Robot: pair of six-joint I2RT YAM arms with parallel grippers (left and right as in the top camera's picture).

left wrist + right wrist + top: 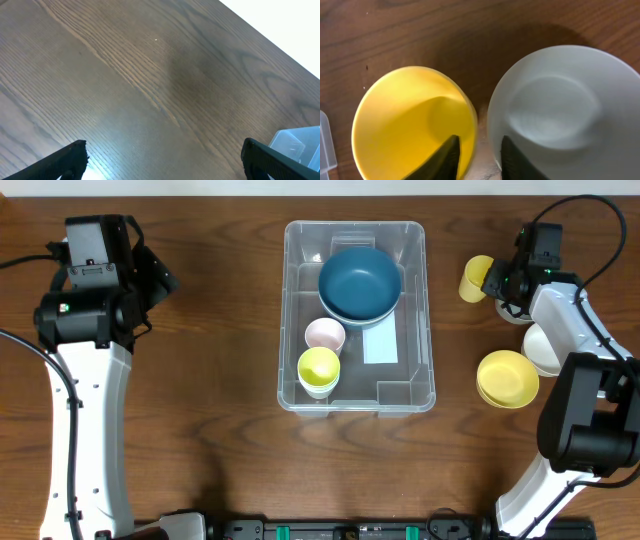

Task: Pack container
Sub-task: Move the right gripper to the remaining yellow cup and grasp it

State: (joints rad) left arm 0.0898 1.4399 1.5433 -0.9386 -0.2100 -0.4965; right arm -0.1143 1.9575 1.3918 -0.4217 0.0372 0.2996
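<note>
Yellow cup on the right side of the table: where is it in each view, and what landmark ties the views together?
Overhead: yellow cup at upper right, just right of the container.
Left wrist: not in it.
Right wrist: lower left, the right gripper straddling its rim, a white bowl beside it.
Landmark: the container, centre of overhead and bottom-right corner of left wrist; the wood table shows in all three.

Overhead faces straight down; left wrist sees table past left gripper; right wrist closely shares the yellow cup with overhead.
</note>
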